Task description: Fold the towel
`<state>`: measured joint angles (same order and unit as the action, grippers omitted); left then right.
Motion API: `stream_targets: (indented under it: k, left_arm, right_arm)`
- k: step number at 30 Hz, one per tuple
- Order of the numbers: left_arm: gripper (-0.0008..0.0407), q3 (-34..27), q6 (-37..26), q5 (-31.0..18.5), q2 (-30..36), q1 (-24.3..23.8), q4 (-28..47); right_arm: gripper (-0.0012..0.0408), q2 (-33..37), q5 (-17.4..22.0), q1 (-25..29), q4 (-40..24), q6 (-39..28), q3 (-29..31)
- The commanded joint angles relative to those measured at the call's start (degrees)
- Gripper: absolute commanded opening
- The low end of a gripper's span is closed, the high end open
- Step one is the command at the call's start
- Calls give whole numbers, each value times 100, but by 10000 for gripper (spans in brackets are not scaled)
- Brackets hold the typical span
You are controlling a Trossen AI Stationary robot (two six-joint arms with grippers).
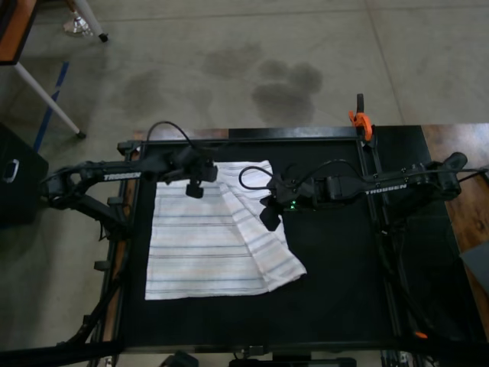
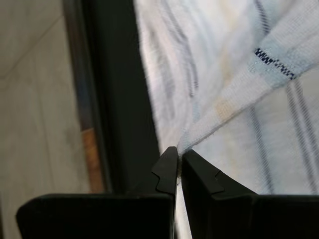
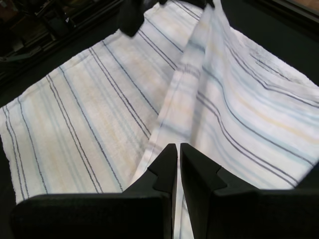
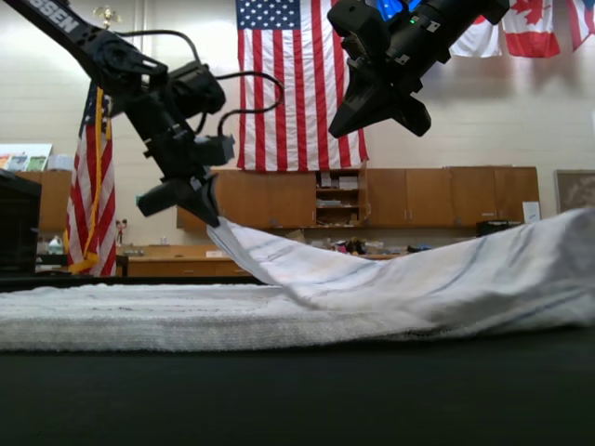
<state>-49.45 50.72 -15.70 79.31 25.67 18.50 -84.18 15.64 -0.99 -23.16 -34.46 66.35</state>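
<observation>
Top view shows the towel (image 1: 206,245) spread over the left half of the black table (image 1: 344,290), its right side folded diagonally across itself. At the upper left of the cloth, the left gripper (image 1: 195,189) has its fingers (image 2: 167,169) pinched tight on a corner, lifting it off the surface. The right gripper (image 1: 269,218) hangs above the fold near the frame's middle, fingers (image 3: 167,164) nearly closed; a thin strip of cloth shows between them, though whether they grip it I cannot tell.

One end effector (image 4: 206,216) lifts a corner of the towel (image 4: 372,288); the other (image 4: 381,111) hangs above it.
</observation>
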Motion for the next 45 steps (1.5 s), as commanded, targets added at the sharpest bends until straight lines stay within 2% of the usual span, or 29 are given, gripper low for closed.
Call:
stream_targets:
  k: [1, 11, 30, 45]
  left_arm:
    - [0, -2, 13, 15, -131, 157, 103]
    - [0, 2, 269, 24, -201, 745, 1010]
    - [0, 72, 466, 44, -181, 1467, 2039]
    - [0, 295, 651, 15, -197, 2111, 2090]
  right_arm:
    - [5, -2, 0, 0, 0, -2, 2]
    - [5, -2, 0, 0, 2, -2, 2]
    - [5, -2, 0, -2, -7, 0, 2]
    - [5, -2, -4, -2, -83, -2, 2]
